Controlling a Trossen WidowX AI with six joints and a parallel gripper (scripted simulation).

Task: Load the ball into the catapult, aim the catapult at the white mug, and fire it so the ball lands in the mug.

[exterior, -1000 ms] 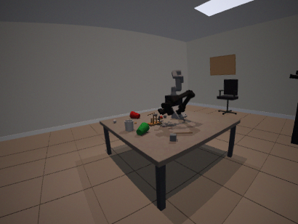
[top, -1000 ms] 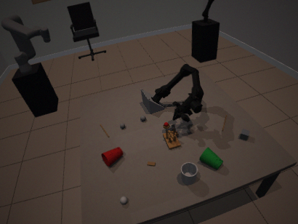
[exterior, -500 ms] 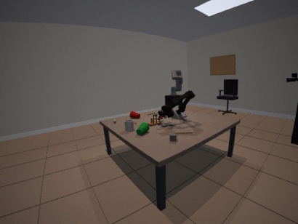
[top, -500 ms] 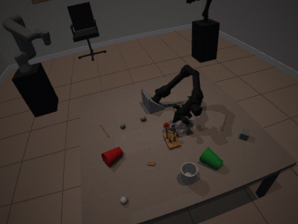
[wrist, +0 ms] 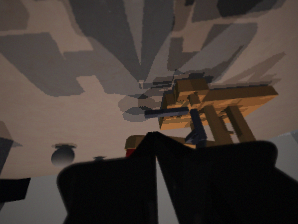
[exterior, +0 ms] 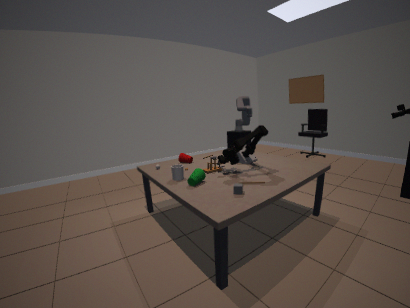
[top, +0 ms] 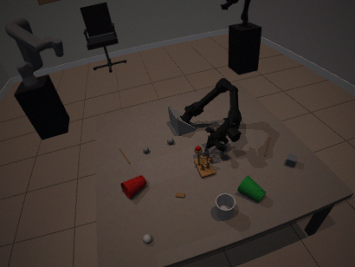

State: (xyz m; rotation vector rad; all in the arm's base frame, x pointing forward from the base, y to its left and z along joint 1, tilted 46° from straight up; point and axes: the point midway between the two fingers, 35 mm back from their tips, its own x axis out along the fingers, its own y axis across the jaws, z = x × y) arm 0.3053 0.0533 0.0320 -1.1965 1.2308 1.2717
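Note:
The wooden catapult [top: 205,169] [exterior: 212,170] [wrist: 242,97] stands on the table. The red ball [top: 197,148] [wrist: 130,152] sits in the cup at the end of its raised arm; in the wrist view only a sliver of the ball shows beside the fingers. My gripper [top: 208,146] [wrist: 152,136] is shut and empty, low beside the catapult. Its fingertips overlap the cup in the wrist view; whether they touch it I cannot tell. The white mug [top: 225,208] [exterior: 177,173] stands upright, with the catapult between it and the arm's base.
A green cup [top: 251,189] [exterior: 197,177] lies right of the mug, a red cup [top: 133,186] [exterior: 185,158] to the left. A small orange block [top: 180,195], a white ball [top: 147,238], two grey balls [top: 171,141] [top: 145,150], thin sticks [top: 125,156] [top: 267,147] and a grey cube [top: 291,160] [exterior: 238,189] lie around.

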